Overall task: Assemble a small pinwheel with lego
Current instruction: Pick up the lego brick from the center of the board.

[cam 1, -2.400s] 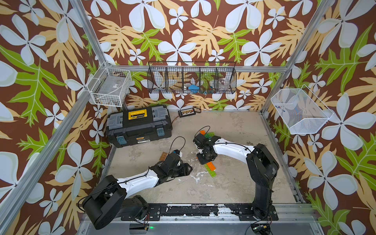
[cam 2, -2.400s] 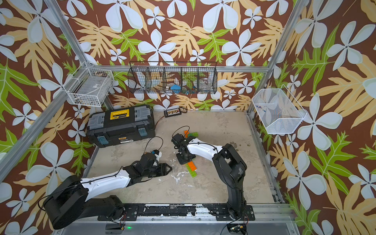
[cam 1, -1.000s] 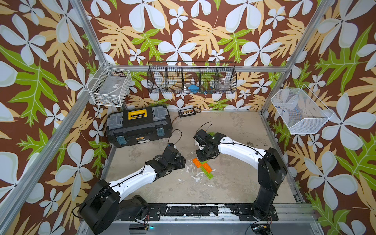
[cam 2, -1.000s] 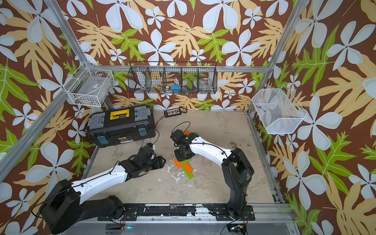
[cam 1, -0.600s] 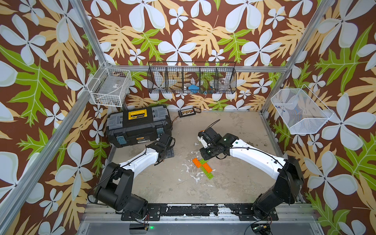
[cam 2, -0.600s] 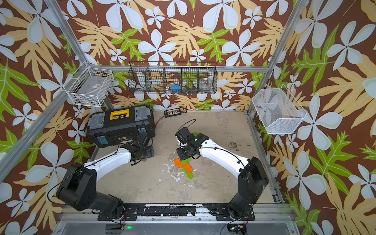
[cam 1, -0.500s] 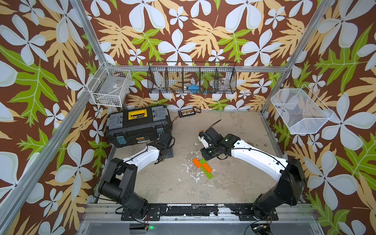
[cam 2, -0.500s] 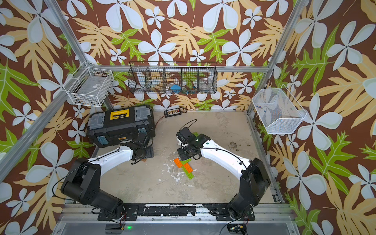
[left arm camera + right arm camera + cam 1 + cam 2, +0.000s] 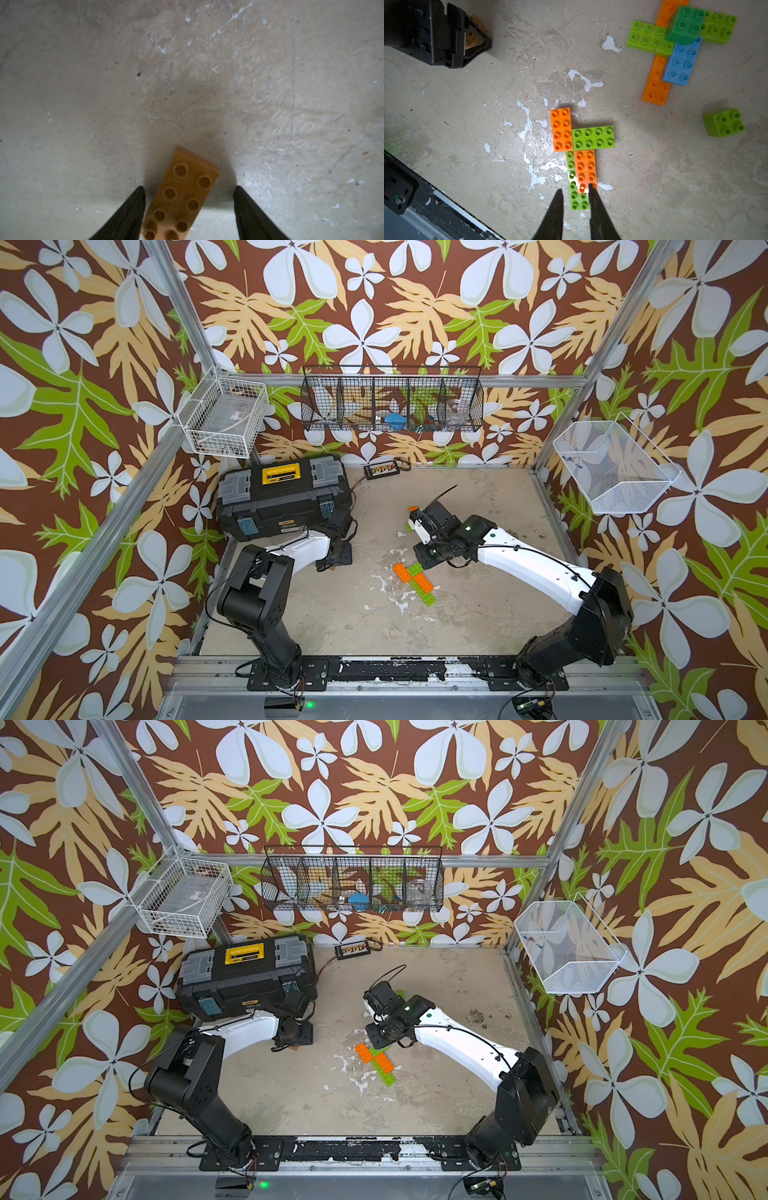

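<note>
Two grippers work near the black toolbox [image 9: 284,497]. Just in front of the toolbox's right end, the left gripper [image 9: 189,187] stands released, its fingers straddling a flat-lying brown brick [image 9: 182,199]. Farther right of the toolbox lies a cross of orange and lime lego [image 9: 583,143]. The right gripper [image 9: 575,187] is poised over one end, narrowly parted and grasping nothing. A stacked cluster [image 9: 679,41] and a loose green square [image 9: 724,122] lie beyond.
</note>
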Controlling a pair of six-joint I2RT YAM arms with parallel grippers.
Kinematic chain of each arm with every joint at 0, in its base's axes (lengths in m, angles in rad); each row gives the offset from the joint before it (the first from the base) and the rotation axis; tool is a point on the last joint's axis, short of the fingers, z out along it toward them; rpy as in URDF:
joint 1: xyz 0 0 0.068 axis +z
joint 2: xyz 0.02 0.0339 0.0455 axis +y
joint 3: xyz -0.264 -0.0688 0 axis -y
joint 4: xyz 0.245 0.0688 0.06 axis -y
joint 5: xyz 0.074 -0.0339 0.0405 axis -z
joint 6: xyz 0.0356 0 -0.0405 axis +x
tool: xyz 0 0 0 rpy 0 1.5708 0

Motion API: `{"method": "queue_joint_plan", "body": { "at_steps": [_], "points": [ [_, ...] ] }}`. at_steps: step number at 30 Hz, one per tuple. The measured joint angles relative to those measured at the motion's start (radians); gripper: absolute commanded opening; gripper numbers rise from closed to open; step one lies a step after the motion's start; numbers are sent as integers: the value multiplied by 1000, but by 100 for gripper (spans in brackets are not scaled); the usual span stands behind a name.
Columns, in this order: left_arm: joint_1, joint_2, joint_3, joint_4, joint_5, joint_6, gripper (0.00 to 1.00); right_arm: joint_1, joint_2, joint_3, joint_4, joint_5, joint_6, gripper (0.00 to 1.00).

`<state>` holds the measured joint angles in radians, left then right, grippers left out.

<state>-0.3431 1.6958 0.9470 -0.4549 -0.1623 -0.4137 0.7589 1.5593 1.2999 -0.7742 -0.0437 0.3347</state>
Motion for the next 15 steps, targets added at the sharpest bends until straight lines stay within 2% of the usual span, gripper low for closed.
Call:
{"method": "queue_joint_plan", "body": {
  "at_steps": [6, 11, 15],
  "points": [
    [0, 1, -2, 13, 18, 0, 42, -1, -24, 4, 0, 19, 0, 20],
    [-18, -37, -40, 17, 56, 3, 38, -10, -59, 4, 3, 45, 2, 18],
    [-111, -101, -84, -14, 114, -1, 38, -35, -100, -8, 17, 66, 10, 18]
  ]
}}
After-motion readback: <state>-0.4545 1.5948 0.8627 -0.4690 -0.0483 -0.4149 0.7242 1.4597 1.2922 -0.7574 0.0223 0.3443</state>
